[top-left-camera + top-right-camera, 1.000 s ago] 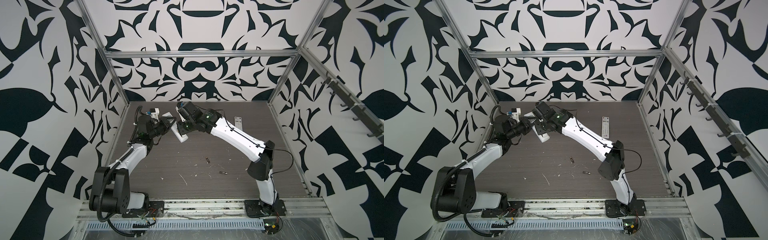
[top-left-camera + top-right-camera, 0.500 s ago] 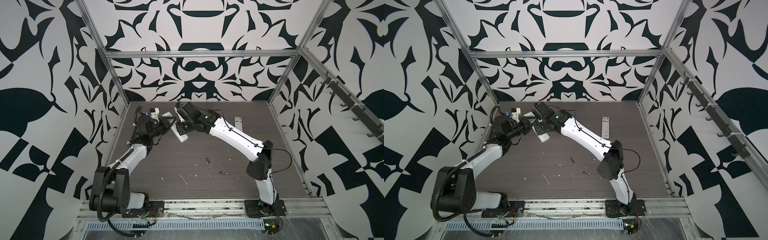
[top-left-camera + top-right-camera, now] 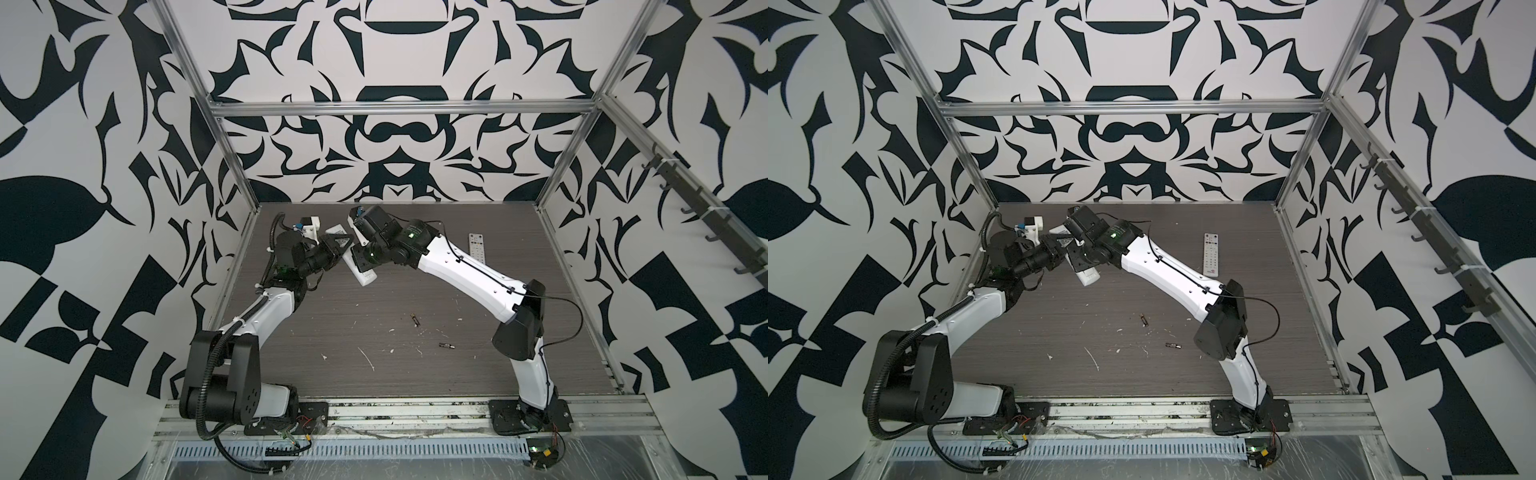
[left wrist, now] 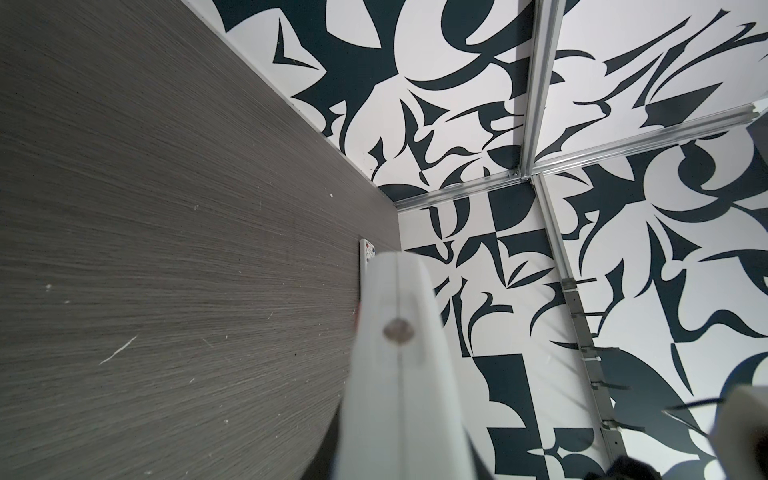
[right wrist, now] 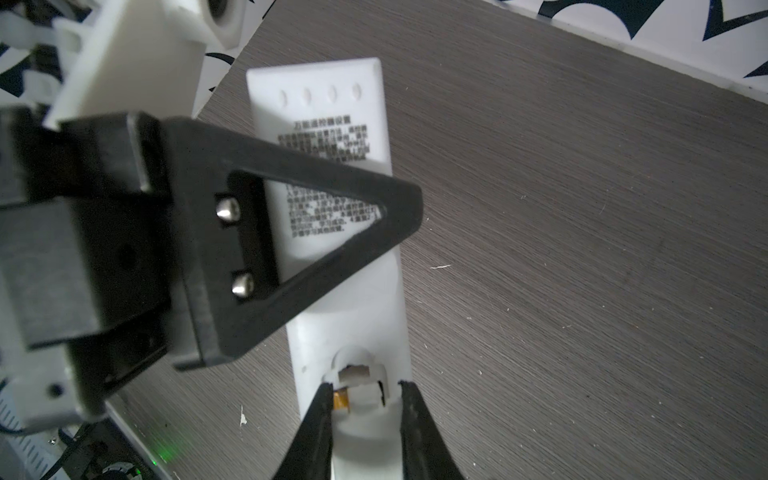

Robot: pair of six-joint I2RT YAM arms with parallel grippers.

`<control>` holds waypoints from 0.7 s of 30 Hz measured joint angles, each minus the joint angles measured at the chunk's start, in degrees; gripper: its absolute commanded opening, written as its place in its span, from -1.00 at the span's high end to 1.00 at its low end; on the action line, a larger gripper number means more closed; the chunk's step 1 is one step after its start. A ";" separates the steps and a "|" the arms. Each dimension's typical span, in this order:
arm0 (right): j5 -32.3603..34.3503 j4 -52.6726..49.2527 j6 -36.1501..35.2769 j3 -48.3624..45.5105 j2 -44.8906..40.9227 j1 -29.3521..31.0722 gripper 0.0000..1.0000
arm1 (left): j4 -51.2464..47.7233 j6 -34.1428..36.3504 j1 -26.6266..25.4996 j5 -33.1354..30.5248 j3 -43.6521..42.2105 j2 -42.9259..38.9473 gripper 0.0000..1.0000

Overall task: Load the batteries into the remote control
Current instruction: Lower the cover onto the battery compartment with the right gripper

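Risk at 11 o'clock: pinches remote [image 5: 357, 316] in left claw [image 3: 348, 246], straddles compartment [image 5: 353, 374] with part-spread right claw [image 5: 368, 409], may lever remote loose.

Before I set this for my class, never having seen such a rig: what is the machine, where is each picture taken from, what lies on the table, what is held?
Two robot arms stand at the edge of a table, each ending in a two-fingered gripper. Two pictures look down from overhead; two are shot from the arms' wrists. The left gripper is shut on a remote, printed back showing. The right gripper has its fingers apart at the remote's battery end; whether they grip anything is unclear. On the table lie a second remote, two batteries and white scraps.
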 measured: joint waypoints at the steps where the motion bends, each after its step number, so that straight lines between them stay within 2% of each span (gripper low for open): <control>1: -0.07 0.11 -0.02 -0.09 0.00 0.00 0.76 | 0.09 -0.02 0.00 0.09 -0.02 0.00 1.00; 13: -0.57 0.26 -0.44 -0.24 0.00 0.00 0.28 | 1.03 -0.72 0.00 1.22 -0.07 0.33 1.00; 21: -1.05 0.24 -0.24 -0.15 -0.02 0.20 0.09 | 2.40 -1.38 0.00 1.42 -0.07 0.44 1.00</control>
